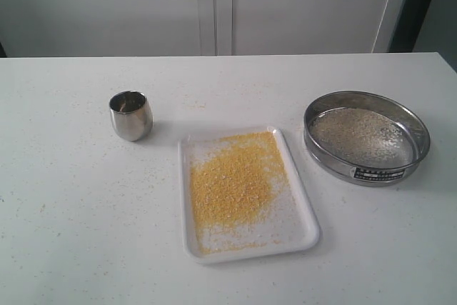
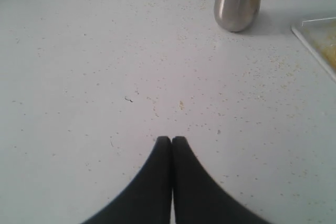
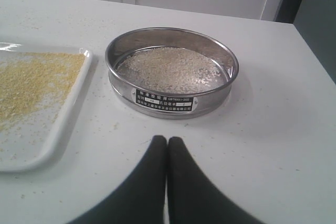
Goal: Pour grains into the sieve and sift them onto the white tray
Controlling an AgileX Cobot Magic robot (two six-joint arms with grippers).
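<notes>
Left claw (image 2: 171,140) and right claw (image 3: 167,140) are clenched empty, yellow grains (image 1: 232,180) on white tray (image 1: 300,228) beside sieve (image 1: 323,161)

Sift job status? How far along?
Done, apparently: yellow grains spread on the white tray; only pale bits sit in the sieve, parked on the table beside it. In hand: nothing; left gripper and right gripper shut, empty. Left: nothing obvious.

The wide, round, shallow stainless-steel sieve (image 3: 210,100) has a shiny brushed wall, a fine wire-mesh bottom and a dark printed label (image 3: 164,99). The small rounded steel cup (image 1: 131,116) is polished and mirror-bright. The flat rectangular white plastic tray (image 1: 296,223) looks smooth and slightly glossy. The fine yellow grains (image 1: 232,183) look dry, gritty and matt. The white worktop (image 1: 71,212) is matt and faintly speckled.
</notes>
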